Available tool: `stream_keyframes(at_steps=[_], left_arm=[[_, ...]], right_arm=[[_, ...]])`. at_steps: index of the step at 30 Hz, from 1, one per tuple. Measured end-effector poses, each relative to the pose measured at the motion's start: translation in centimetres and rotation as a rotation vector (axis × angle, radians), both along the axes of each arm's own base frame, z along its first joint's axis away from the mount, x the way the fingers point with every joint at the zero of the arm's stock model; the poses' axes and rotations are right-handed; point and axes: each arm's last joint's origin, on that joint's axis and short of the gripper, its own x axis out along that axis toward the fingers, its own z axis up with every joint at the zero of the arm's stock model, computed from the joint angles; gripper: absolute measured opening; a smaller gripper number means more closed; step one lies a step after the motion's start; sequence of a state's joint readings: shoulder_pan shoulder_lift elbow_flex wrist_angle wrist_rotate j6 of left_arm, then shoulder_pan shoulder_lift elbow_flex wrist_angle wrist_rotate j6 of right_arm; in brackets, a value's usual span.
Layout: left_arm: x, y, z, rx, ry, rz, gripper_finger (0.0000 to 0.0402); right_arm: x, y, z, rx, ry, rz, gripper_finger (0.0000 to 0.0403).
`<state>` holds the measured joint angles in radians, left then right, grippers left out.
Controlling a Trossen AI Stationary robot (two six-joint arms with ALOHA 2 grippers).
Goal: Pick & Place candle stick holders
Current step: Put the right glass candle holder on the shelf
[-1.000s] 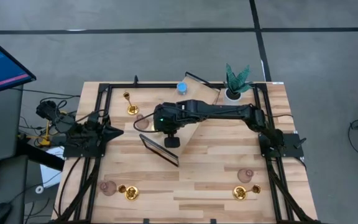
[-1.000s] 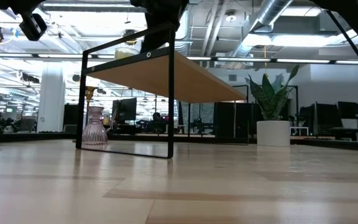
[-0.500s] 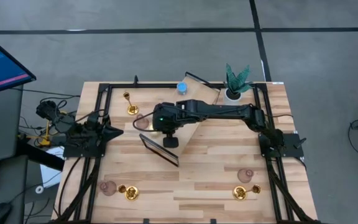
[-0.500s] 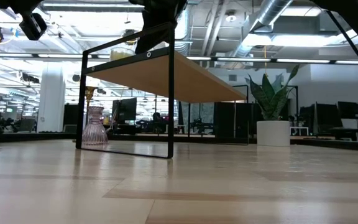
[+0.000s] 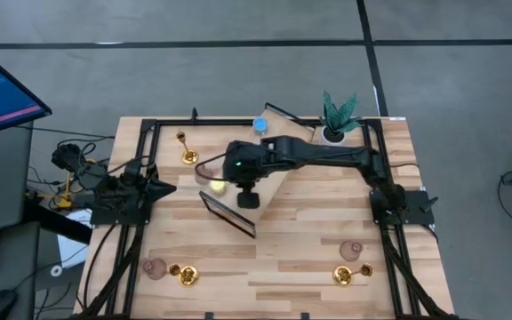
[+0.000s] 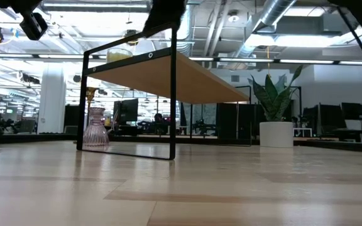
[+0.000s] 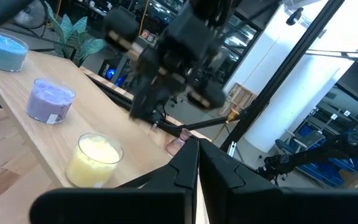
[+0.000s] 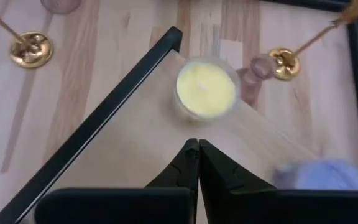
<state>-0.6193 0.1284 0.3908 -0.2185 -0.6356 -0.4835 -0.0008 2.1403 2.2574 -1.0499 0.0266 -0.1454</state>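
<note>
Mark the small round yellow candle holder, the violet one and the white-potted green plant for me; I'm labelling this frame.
Small round yellow candle holder (image 8: pixel 206 88): right wrist view, wax top.
Small round violet candle holder (image 7: pixel 51 99): left wrist view, side wall.
White-potted green plant (image 5: pixel 337 113): high view, leaves.

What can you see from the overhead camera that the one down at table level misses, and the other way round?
Only the overhead view shows both arms whole: the right claw hangs shut over the raised shelf beside the yellow candle, and the left claw waits shut at the table's left edge. It also shows the blue candle and the gold holders near the front corners.

Only the table-level view shows the open space under the shelf and the office behind.

Both show the shelf, the yellow candle, the potted plant and a pink vase.
</note>
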Motion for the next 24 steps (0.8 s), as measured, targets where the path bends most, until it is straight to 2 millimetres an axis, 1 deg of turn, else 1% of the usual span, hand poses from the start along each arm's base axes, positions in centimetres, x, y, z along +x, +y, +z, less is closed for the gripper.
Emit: stream_keyframes(at_steps=[4,8,11,13,14,15,17,19,20,21,23,24], left_arm=[[0.0,0.0,0.0,-0.001,-0.002,-0.001,0.0012],[0.0,0.0,0.0,-0.002,-0.003,-0.001,0.0012],[0.0,0.0,0.0,-0.002,-0.003,0.000,0.0012],[0.0,0.0,0.0,-0.002,-0.003,0.000,0.0012],[0.0,0.0,0.1,-0.003,-0.005,0.000,0.0012],[0.0,0.0,0.1,-0.005,-0.007,0.000,0.0012],[0.0,0.0,0.1,-0.004,-0.006,0.000,0.0012],[0.0,0.0,0.1,-0.006,-0.008,0.000,0.0012],[0.1,0.0,0.1,-0.005,-0.007,-0.001,0.0012],[0.1,-0.1,0.1,-0.003,-0.004,-0.001,0.0012],[0.2,-0.1,0.1,-0.003,-0.004,-0.001,0.0012],[0.2,-0.1,0.1,-0.002,-0.003,-0.007,0.0012]], right_arm=[[-3.3,0.6,3.7,-0.002,-0.007,-0.050,0.0000],[-7.9,1.3,7.3,-0.062,0.017,-0.171,0.0000],[-11.6,1.7,9.1,-0.087,0.069,-0.298,0.0002],[-14.0,1.9,9.8,-0.076,0.123,-0.388,0.0014],[-14.5,2.0,10.2,-0.052,0.101,-0.432,0.0023],[-14.9,2.2,10.4,-0.021,0.072,-0.459,0.0036],[-16.6,2.6,10.6,0.012,0.078,-0.497,0.0065],[-17.3,2.9,10.2,0.055,0.069,-0.564,0.0100],[-18.3,3.0,9.9,0.076,0.079,-0.597,0.0120],[-19.1,3.1,9.2,0.083,0.114,-0.627,0.0139],[-19.9,3.3,7.9,0.125,0.129,-0.718,0.0180],[-20.7,3.3,7.0,0.149,0.156,-0.761,0.0199]])
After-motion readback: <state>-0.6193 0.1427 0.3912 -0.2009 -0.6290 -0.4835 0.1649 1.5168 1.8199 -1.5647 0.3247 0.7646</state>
